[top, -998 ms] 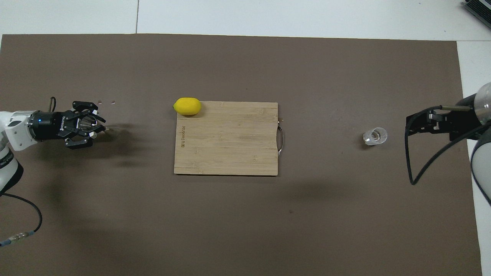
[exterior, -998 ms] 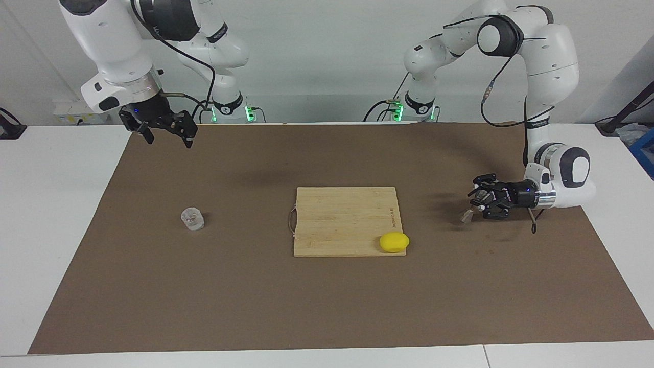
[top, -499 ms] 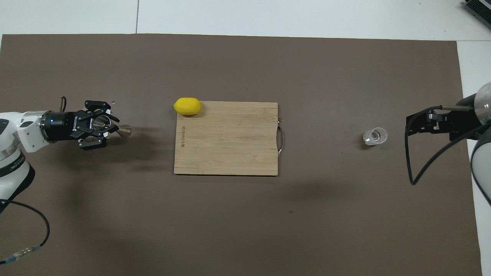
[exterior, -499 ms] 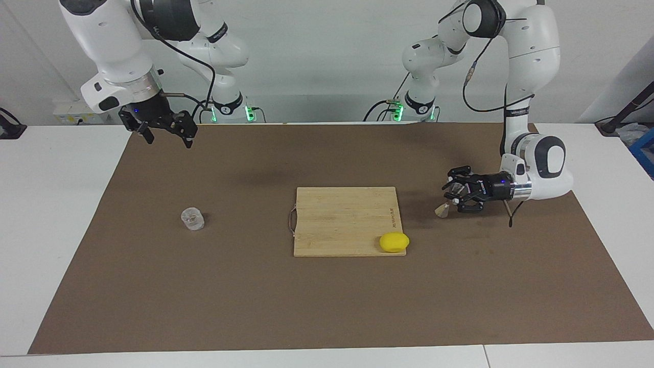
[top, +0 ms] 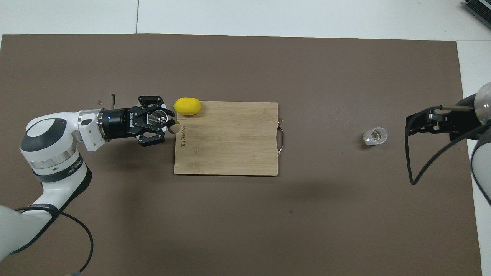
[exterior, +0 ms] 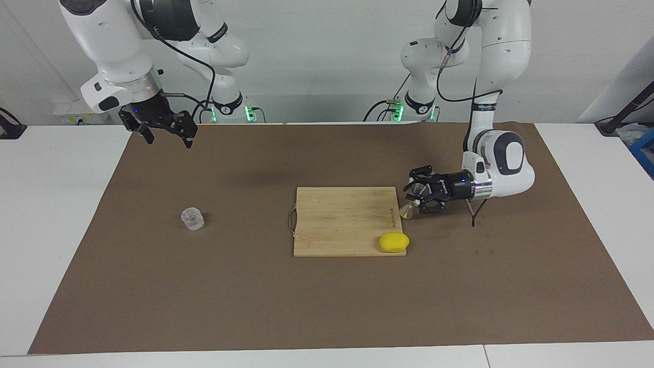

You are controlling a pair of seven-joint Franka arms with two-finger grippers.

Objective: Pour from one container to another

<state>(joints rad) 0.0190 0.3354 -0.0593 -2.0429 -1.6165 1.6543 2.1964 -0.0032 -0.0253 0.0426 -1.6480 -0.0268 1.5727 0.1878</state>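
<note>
My left gripper (exterior: 418,195) points sideways and is shut on the silver hourglass jigger (exterior: 407,211), which it holds above the mat at the cutting board's edge toward the left arm's end. In the overhead view the gripper (top: 160,121) and the jigger (top: 173,127) are beside the lemon. The clear frosty glass cup (exterior: 192,219) stands upright on the mat toward the right arm's end, also seen in the overhead view (top: 375,136). My right gripper (exterior: 166,134) waits raised and open over the mat toward the right arm's end, apart from the cup.
A wooden cutting board (exterior: 342,220) lies mid-table on the brown mat (exterior: 255,296). A yellow lemon (exterior: 394,242) sits on the board's corner farthest from the robots, toward the left arm's end. Small specks (top: 99,102) lie on the mat.
My left arm has carried the jigger from the left arm's end of the mat toward the middle, up to the cutting board's edge. The right arm and the glass cup have not moved.
</note>
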